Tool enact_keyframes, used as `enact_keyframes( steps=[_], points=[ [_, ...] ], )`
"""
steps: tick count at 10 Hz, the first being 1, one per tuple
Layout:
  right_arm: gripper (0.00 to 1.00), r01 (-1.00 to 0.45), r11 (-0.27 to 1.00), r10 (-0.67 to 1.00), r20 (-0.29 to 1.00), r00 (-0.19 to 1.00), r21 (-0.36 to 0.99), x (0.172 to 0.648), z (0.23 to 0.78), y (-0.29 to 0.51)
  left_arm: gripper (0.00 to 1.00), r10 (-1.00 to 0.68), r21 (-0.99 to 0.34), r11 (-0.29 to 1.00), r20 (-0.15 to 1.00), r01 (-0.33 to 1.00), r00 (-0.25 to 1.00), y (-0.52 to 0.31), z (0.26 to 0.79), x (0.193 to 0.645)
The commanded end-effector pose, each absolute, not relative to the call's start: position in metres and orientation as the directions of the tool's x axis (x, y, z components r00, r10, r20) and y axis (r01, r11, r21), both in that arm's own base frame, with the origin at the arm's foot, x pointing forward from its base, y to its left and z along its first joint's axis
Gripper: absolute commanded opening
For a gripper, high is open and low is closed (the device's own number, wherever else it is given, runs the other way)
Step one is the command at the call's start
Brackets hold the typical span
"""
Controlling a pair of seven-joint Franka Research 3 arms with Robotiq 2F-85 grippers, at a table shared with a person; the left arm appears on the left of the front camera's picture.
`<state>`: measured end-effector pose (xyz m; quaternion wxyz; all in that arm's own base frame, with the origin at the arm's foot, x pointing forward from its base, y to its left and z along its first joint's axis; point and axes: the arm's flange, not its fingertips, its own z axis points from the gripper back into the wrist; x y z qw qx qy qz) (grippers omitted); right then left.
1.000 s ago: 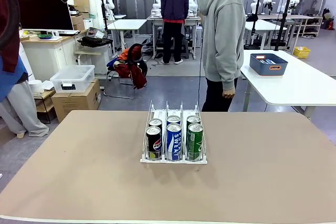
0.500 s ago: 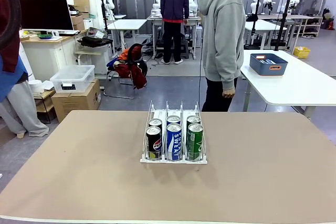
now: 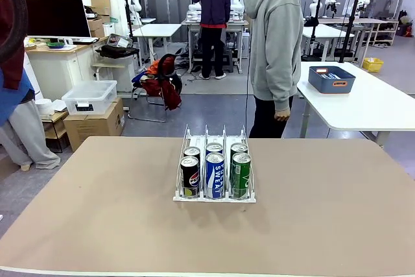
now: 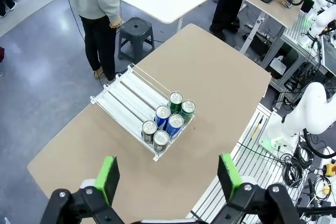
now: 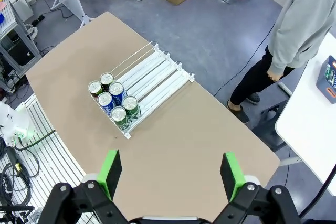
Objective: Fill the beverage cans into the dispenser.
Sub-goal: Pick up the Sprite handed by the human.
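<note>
left gripper (image 4: 168,176) raised high, jaws wide apart, holding nothing. right gripper (image 5: 170,174) likewise raised, jaws wide apart, empty.

The cans (image 3: 214,173) are glossy printed metal with bare silver tops, sitting in a dispenser (image 3: 214,199) of shiny clear plastic, white plastic rails and thin wire. Under them the table (image 3: 97,212) is a smooth, matt tan board. The person's hoodie (image 3: 275,30) at 12 o'clock looks like soft grey cloth.

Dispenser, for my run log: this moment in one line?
clear-and-white wire-lane dispenser: six slim drink cans, two per lane | left gripper: open | right gripper: open
</note>
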<state>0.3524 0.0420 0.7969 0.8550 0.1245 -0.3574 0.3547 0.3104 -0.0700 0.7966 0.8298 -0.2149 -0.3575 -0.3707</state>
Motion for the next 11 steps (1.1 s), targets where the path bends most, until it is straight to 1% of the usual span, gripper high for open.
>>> enact_keyframes(
  steps=[1, 5, 7, 11],
  points=[
    [1.00, -0.695, 0.718, 0.519, 0.697, 0.494, -0.042, 0.353, 0.796, 0.042, 1.00, -0.455, -0.093, 0.641, 0.753, 0.762, 0.475, -0.068, 0.797, 0.310],
    [1.00, -0.697, 0.717, 0.498, 0.725, 0.476, -0.034, 0.343, 0.800, 0.045, 1.00, -0.455, -0.093, 0.641, 0.753, 0.762, 0.475, -0.068, 0.797, 0.310],
    [1.00, -0.677, 0.735, 0.490, 0.713, 0.501, -0.029, 0.333, 0.800, 0.050, 1.00, -0.455, -0.093, 0.641, 0.753, 0.762, 0.475, -0.068, 0.797, 0.310],
    [1.00, -0.674, 0.737, 0.501, 0.710, 0.495, -0.050, 0.315, 0.800, 0.060, 1.00, -0.461, -0.091, 0.633, 0.753, 0.769, 0.470, -0.070, 0.797, 0.310]
  ],
)
